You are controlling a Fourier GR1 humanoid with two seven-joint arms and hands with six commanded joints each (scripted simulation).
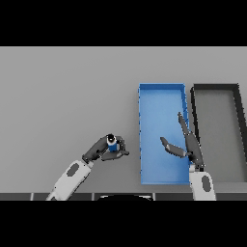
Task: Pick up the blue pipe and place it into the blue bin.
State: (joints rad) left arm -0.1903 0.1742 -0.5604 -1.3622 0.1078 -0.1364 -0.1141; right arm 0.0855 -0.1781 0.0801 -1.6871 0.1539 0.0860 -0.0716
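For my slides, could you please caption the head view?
Left robot hand grips the blue pipe beside the blue bin; right robot hand open over it.

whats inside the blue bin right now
No object shows inside the blue bin; the right hand hangs open over it and covers part of its floor. The blue pipe is in the left hand.

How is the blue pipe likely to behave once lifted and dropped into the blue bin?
The blue pipe looks short and rigid, so it probably won't flex. It is small inside the left robot hand, likely light. Being round, it may roll on the flat floor of the blue bin.
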